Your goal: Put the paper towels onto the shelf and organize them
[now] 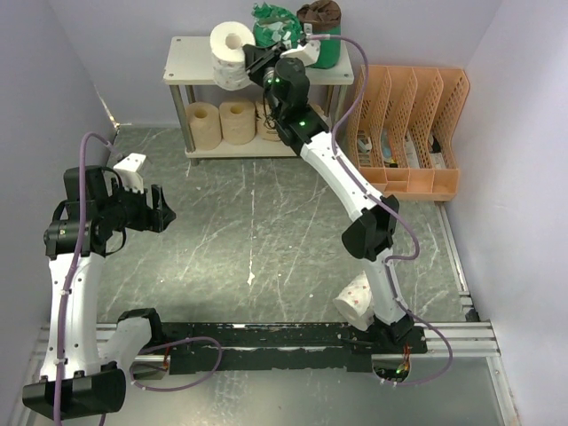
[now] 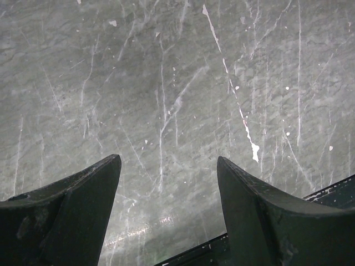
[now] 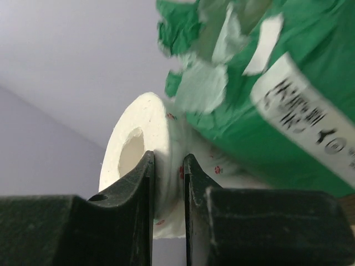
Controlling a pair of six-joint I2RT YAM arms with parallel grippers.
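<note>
My right gripper (image 1: 249,64) is shut on the wall of a white pink-dotted roll (image 1: 231,53), holding it over the shelf's top board (image 1: 188,62); in the right wrist view the fingers (image 3: 191,177) pinch the roll (image 3: 138,138), which presses against a green-wrapped roll (image 3: 288,83). Two green-wrapped rolls (image 1: 277,27) (image 1: 321,31) stand on the top board. Tan rolls (image 1: 204,124) (image 1: 237,121) stand on the lower board; another is partly hidden behind my arm. A second white dotted roll (image 1: 357,300) lies by the right arm's base. My left gripper (image 1: 164,209) is open and empty over the floor (image 2: 166,100).
An orange perforated file organizer (image 1: 413,124) stands right of the shelf. A black rail (image 1: 266,335) runs along the near edge between the arm bases. Walls close in on the left, back and right.
</note>
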